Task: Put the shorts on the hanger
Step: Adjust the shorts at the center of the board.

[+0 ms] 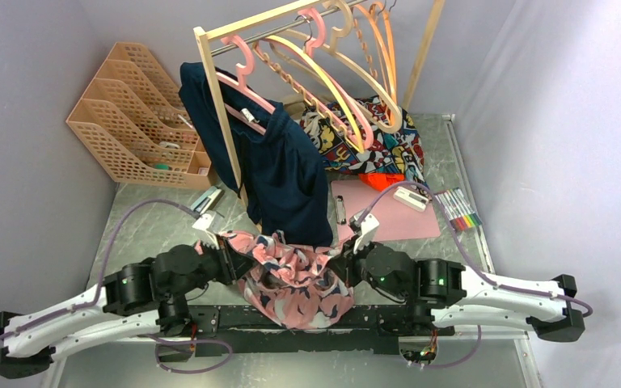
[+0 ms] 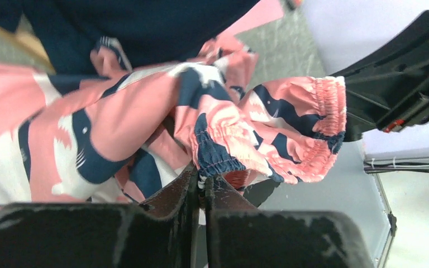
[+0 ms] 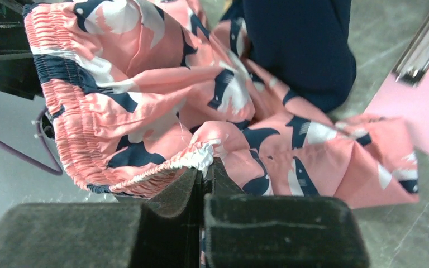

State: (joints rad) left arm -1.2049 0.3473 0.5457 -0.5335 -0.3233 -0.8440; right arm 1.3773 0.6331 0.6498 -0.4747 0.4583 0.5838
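I have the shorts point(image 1: 295, 279) bunched at the near edge of the counter point(image 1: 145, 230), slung between both arms. The left pincer point(image 2: 203, 180) is clamped on the elastic waistband, and the right pincer point(image 3: 204, 167) is clamped on it too. The hanger point(image 1: 341, 91) hangs on the rail behind, near a navy garment point(image 1: 283, 174).

Grey table point(image 1: 149, 230), pink mat point(image 1: 392, 217), markers point(image 1: 459, 208)

- Top view: bright, even, diffuse light, only faint soft shadows, sharp throughout.
- Left wrist view: the shorts point(image 2: 145, 111) in focus, the left gripper point(image 2: 203, 180) at bottom blurred; right edge washed out.
- Right wrist view: the right gripper point(image 3: 203, 167) at bottom soft.
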